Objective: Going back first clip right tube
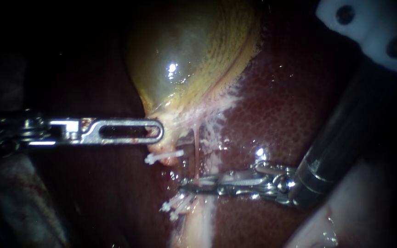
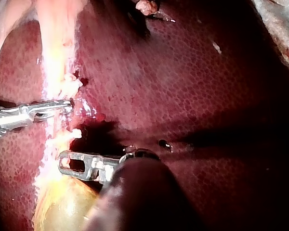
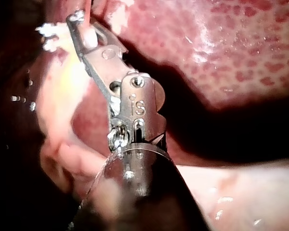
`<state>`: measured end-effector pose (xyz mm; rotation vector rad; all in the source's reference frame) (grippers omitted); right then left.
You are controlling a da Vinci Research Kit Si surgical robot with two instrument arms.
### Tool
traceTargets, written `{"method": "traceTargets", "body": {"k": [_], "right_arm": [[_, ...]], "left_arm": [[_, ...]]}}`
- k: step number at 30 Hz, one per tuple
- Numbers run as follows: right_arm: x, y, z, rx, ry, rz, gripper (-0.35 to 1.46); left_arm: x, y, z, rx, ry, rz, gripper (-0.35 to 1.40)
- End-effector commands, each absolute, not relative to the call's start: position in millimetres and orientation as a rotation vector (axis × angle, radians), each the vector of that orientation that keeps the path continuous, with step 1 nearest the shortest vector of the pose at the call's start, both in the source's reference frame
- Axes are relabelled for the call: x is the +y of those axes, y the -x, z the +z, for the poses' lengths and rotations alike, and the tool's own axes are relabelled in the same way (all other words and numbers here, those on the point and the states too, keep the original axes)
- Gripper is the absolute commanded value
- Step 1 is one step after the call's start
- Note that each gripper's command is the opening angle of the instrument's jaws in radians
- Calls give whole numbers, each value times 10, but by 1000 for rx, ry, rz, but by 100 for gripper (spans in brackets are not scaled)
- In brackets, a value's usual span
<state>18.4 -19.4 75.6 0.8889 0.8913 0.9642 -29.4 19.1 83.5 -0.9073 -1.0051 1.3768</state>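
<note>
Mottled dark-red liver (image 1: 290, 105) is filling the background. Glossy yellow-green gallbladder (image 1: 184, 50) is lying on it, up top. Right instrument (image 1: 187, 183), dark shaft with slim steel jaws, is lying across the liver; its jaws are sitting slightly apart, a narrow gap showing, tips at the thin pink tube (image 1: 196, 151). Left instrument (image 1: 158, 132), slotted steel jaws, is clamping the gallbladder neck. One white plastic clip (image 1: 164, 157) is sitting just under that neck, beside the tube. More white clips (image 1: 176, 205) are sitting lower, below the right jaws.
</note>
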Motion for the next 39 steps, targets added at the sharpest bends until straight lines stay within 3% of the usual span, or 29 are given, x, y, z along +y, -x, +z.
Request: {"method": "traceTargets", "body": {"k": [1,12,15,17,23,39], "right_arm": [[-194,-184,756,891,-889,964,-33],[-194,-184,756,891,-889,965,-31],[-194,-184,756,889,-892,970,-14],[-194,-184,755,898,-877,944,4],[-189,-185,755,928,-814,835,33],[-177,-185,752,970,-730,687,45]], "left_arm": [[191,294,835,-1005,907,1377,-35],[191,295,835,-1005,907,1377,-35],[191,295,835,-1005,907,1377,-35],[191,295,835,-1005,907,1377,-35],[191,295,835,-1005,907,1377,-35],[191,295,835,-1005,907,1377,-35]]}}
